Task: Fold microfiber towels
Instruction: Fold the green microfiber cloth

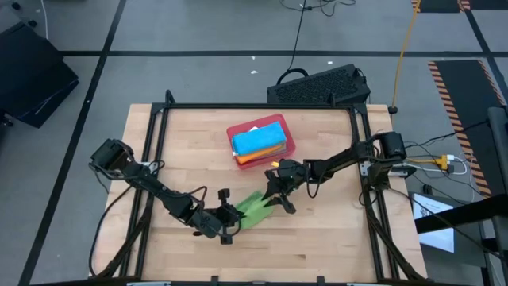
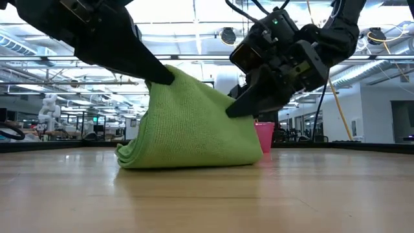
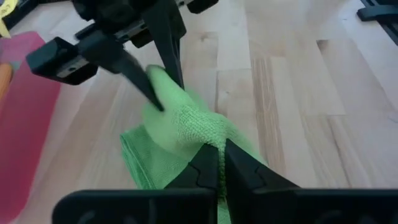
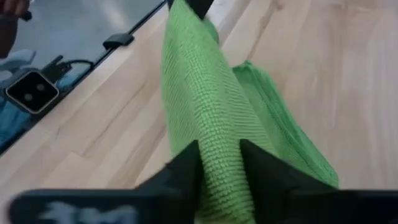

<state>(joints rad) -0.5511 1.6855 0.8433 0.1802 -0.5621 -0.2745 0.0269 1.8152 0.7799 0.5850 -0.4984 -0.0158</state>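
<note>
You had the bright green microfiber towel [image 1: 255, 208] near the table's [image 1: 333, 238] front middle, partly folded, its upper edge lifted between both arms. Your left gripper [image 3: 219, 163] was clamped tight on one raised corner; your right gripper [image 4: 219, 163] straddled the fabric ridge, fingers narrowed on cloth. Soft, light and limp, it would likely sag wherever unsupported, so edges and corners were your best holds. Folded towels [image 1: 258, 143] sat in the red tray [image 1: 287, 147] behind.

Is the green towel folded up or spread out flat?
Folded. The green towel is doubled over, layered edges on the table, its top pinched up by the left gripper and the right gripper.
</note>
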